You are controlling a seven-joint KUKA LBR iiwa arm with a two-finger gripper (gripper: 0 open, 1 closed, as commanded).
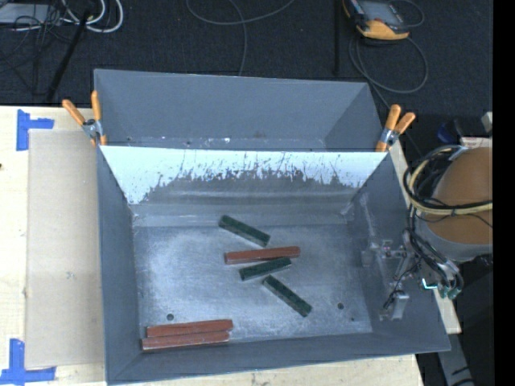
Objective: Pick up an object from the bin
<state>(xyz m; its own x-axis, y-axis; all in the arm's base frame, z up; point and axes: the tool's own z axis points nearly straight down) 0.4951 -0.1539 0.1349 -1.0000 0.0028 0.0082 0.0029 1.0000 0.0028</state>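
The gripper (393,299) is seen low against the right wall of the bin (173,276), toward the near right corner, and it is set well apart from every loose thing. Whether it is open or closed cannot be told from this angle, and nothing is seen to be held in it. Four slim bars are gathered around the middle of the bin floor. The lower dark green bar (287,295) is the nearest to the gripper; its long axis runs diagonally, from the centre toward the near right corner. Just behind it, the middle dark green bar (265,269) is laid almost parallel to the near wall, its right end raised slightly toward the far wall. The single reddish-brown bar (261,256) lies just beside that one, with much the same heading, and the two appear to be touching along part of their length. The upper dark green bar (244,231) is placed farthest back, slanted from far left to near right. A pair of reddish-brown bars (187,334) is laid side by side in the near left corner, parallel to the near wall.
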